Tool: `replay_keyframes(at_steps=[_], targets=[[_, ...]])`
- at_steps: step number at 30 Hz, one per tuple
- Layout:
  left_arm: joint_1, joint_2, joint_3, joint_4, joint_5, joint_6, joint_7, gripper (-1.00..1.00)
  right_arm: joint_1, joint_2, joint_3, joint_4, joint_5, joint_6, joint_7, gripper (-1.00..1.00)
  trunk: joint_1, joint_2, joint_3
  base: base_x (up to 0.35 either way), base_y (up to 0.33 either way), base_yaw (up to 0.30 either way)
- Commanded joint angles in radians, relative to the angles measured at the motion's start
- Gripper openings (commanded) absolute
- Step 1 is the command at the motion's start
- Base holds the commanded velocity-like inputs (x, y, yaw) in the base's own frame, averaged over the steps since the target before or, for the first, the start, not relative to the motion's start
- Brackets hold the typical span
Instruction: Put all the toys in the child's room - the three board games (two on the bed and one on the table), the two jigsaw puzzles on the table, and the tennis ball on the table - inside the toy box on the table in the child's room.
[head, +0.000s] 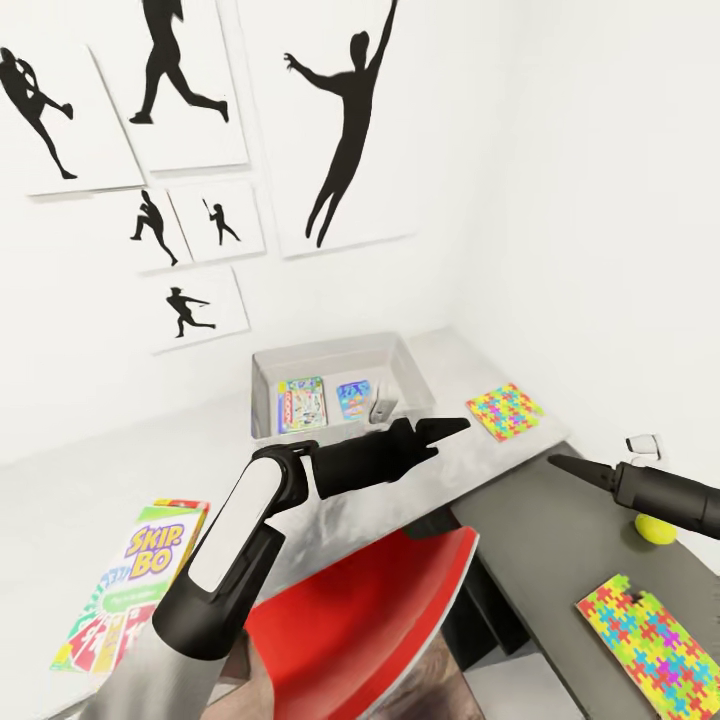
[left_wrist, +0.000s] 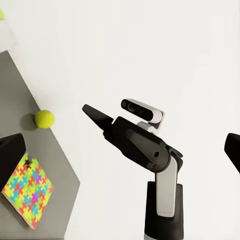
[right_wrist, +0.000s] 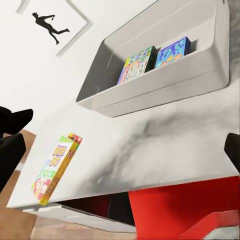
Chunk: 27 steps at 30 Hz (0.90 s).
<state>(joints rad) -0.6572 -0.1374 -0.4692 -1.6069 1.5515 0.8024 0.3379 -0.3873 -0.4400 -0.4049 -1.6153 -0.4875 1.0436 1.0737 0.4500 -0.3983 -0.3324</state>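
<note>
Two games are already home: the toy box (head: 262, 385) sits at the far side of the bench (head: 70, 490), against the wall, and inside it lie the white Monopoly box (head: 301, 404) and the small blue game (head: 353, 399), flat on the bottom where they take least room.

Four toys left out. The Skip-Bo box (head: 135, 585) lies flat near the bench's near left edge, well apart from the bin. One jigsaw puzzle (head: 504, 410) rests just right of the toy box on the light top. The second puzzle (head: 655, 635) lies on the dark wing at near right, and the tennis ball (head: 655, 527) sits beyond it, close behind the right arm.

Now the arms. The left gripper (head: 440, 432) hangs above the bench just in front of the bin, carrying nothing; whether its fingers stand apart I cannot tell. The right gripper (head: 575, 468) hovers over the dark wing, pointing left, also empty; in its own wrist view dark fingertips (right_wrist: 12, 145) sit at opposite edges, so it reads as spread wide.

My guess: the right arm is poised there because ball and puzzle are both close.
</note>
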Motion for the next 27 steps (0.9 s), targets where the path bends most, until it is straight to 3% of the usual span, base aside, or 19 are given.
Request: replay_keyframes(at_steps=[1, 10, 27], targets=[[-0.001, 0.000, 0.000, -0.001, 0.010, 0.002, 0.010, 1.00, -0.001, 0.000, -0.001, 0.000, 0.003, 0.004, 0.005, 1.00, 0.000, -0.002, 0.000, -0.268, 0.000, 0.000], [0.000, -0.001, 0.000, -0.001, 0.010, 0.000, 0.010, 1.00, -0.001, 0.000, 0.000, 0.000, 0.003, 0.004, 0.005, 1.00, 0.000, -0.002, 0.014, -0.155, 0.000, 0.000], [-0.001, -0.001, 0.000, -0.001, 0.010, 0.000, 0.010, 1.00, -0.001, 0.000, 0.000, 0.000, 0.004, 0.004, 0.005, 1.00, 0.000, -0.002, 0.042, -0.027, 0.000, 0.000]])
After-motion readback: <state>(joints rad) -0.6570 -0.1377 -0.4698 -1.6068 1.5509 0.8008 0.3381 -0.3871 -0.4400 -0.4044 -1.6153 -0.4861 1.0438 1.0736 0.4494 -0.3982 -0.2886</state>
